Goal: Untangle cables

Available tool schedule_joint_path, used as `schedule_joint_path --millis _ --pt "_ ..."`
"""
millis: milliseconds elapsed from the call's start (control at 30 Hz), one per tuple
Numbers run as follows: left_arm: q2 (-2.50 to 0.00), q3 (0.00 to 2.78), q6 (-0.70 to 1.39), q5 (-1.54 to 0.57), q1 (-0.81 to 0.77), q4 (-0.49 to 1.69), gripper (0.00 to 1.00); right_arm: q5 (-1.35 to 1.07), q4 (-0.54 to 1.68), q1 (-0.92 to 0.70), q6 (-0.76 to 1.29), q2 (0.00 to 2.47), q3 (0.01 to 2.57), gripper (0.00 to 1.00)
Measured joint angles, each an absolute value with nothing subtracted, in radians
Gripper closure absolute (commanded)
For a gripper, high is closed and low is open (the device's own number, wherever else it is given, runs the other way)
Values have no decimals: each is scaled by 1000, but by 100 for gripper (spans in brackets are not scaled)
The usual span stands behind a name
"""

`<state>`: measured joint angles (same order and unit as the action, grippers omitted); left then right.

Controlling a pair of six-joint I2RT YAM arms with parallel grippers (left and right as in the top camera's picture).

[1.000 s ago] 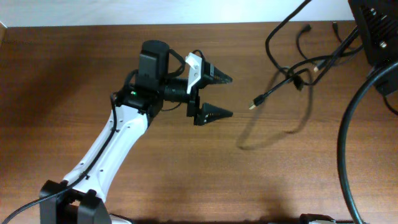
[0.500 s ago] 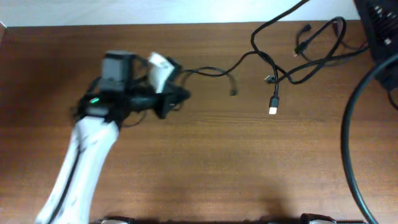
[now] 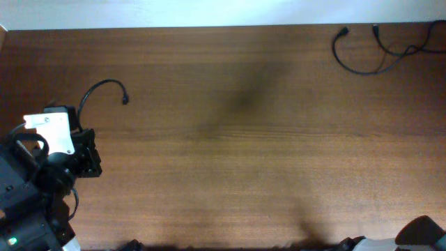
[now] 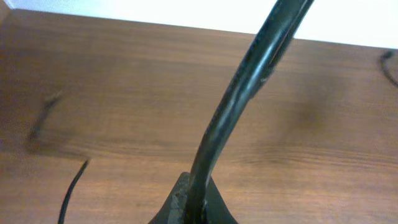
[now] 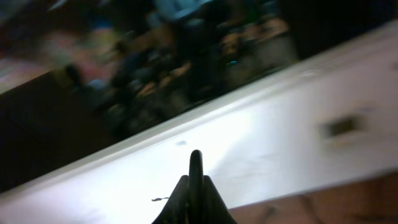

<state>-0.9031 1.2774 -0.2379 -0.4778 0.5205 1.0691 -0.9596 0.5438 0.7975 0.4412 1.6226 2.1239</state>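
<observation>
My left gripper (image 4: 194,208) is shut on a black cable (image 4: 239,93) that rises from the jaws toward the top right of the left wrist view. From overhead the left arm sits at the near left corner (image 3: 52,150), and a thin black cable (image 3: 104,86) curves over the table just beyond it. Another thin cable (image 3: 362,59) lies by the far right edge. My right gripper (image 5: 196,190) is shut on a short black cable piece (image 5: 196,163) that sticks up between its fingers. It faces a white wall, away from the table.
The brown wooden table (image 3: 237,139) ends at a white wall along the far edge. A thin dark strand (image 4: 71,193) lies at the lower left of the left wrist view. Only a dark part of the right arm (image 3: 421,233) shows at the near right corner.
The left gripper shut and the arm pulled back from the table's middle to the near left corner. The tangle at the far right has come apart; one strand stays there, one lies at the left.
</observation>
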Motion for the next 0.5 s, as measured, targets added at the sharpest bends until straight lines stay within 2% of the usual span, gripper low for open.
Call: schedule_joint_path --millis 100,167,200,267,333,400,467,500 --pt "-910 1277 -237 -589 521 1014 100 -994 648 418 441 1620 2125 96" --pt "-911 1277 -237 -658 521 1003 100 -1000 800 149 376 1620 2124 96" --pt "-911 1277 -237 -685 521 998 100 -945 905 65 310 1615 2128 96" --pt "-912 1277 -237 -731 521 983 100 -741 1103 -74 183 1622 2130 96" --pt "-913 1277 -234 -787 521 972 100 -517 1187 -207 91 1686 2124 96" --pt "-914 1288 -219 -832 496 963 100 -330 1134 -294 12 1810 2095 96" --pt "-918 1324 -207 -830 438 957 100 -276 1072 -330 -70 1888 2080 96" --pt "-916 1399 -183 -826 370 933 100 -253 1021 -351 -153 1934 2075 91"
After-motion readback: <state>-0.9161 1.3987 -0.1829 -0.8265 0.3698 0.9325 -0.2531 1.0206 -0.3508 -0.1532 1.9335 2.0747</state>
